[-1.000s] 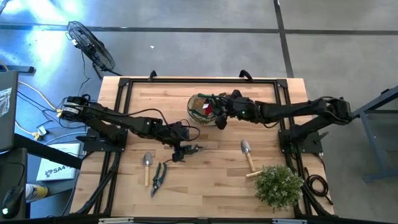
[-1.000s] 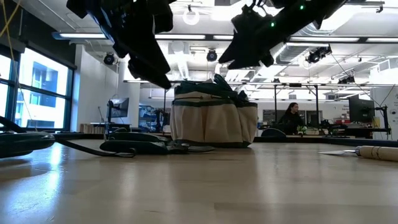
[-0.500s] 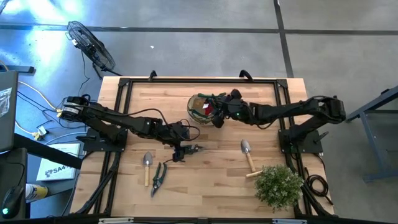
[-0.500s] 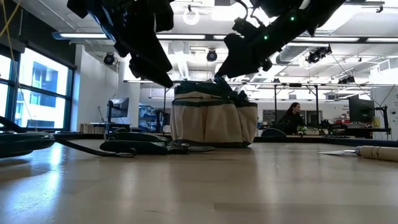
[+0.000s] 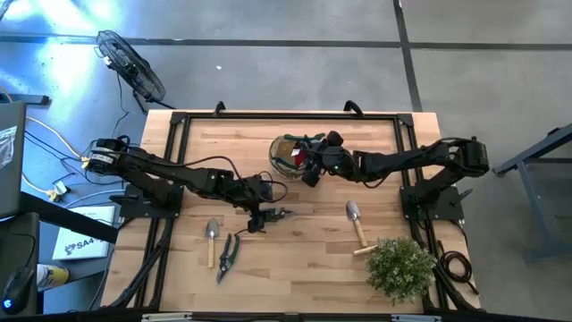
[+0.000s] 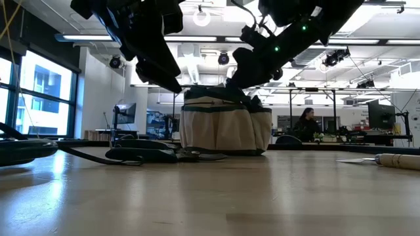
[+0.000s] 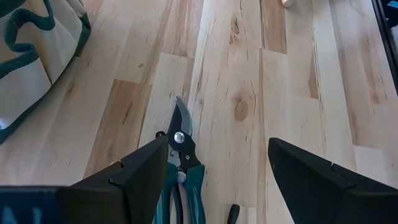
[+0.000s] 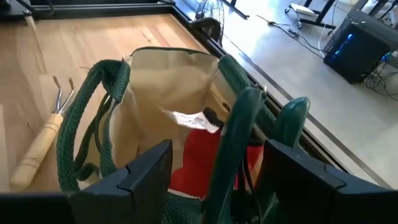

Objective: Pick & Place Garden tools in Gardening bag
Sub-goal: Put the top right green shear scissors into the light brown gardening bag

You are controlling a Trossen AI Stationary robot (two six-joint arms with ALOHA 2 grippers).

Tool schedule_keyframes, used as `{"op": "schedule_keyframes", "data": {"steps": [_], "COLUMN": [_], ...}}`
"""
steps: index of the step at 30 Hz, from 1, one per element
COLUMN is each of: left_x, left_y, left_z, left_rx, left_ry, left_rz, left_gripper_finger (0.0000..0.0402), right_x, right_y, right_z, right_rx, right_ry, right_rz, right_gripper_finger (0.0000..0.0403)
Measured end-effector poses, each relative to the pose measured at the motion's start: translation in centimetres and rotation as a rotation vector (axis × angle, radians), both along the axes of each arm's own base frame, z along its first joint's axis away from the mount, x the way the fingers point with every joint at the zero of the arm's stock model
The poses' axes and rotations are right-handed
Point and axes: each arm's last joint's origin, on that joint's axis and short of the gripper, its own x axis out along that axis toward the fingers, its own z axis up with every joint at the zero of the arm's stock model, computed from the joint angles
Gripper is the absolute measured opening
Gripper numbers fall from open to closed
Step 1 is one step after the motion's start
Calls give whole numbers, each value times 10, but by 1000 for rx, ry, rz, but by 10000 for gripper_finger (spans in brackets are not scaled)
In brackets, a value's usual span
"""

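— Right gripper (image 5: 310, 175) hangs at the gardening bag's (image 5: 288, 152) rim, fingers spread, nothing held; a red glove (image 8: 202, 163) lies inside.

— And the left gripper (image 5: 257, 221)?

— Released too, low over green-handled pruning shears (image 7: 182, 163) mid-table. Another pair of shears (image 5: 226, 255) and a trowel (image 5: 212, 238) lie nearer the front; a second trowel (image 5: 357, 221) lies beside the plant (image 5: 399, 266).

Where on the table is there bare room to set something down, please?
The bare patches are the back left corner beside the gardening bag, and the front middle between the shears and the plant. It is crowded around the bag and the left hand.
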Motion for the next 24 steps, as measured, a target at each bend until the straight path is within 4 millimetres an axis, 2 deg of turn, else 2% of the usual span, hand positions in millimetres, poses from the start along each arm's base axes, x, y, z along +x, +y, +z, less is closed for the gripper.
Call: {"op": "schedule_keyframes", "data": {"steps": [15, 19, 24], "left_x": [0, 0, -1], "left_y": [0, 0, 0], "left_z": [0, 0, -1], "left_rx": [-1, -3, -2], "left_ry": [0, 5, 12], "left_rz": [-1, 1, 1], "left_gripper_finger": [271, 271, 271], "right_x": [2, 2, 1], "right_y": [-9, -10, -10], "right_z": [-7, -7, -7], "right_rx": [38, 38, 35], "right_ry": [3, 3, 5], "right_rz": [3, -1, -2], "right_gripper_finger": [233, 203, 139]}}
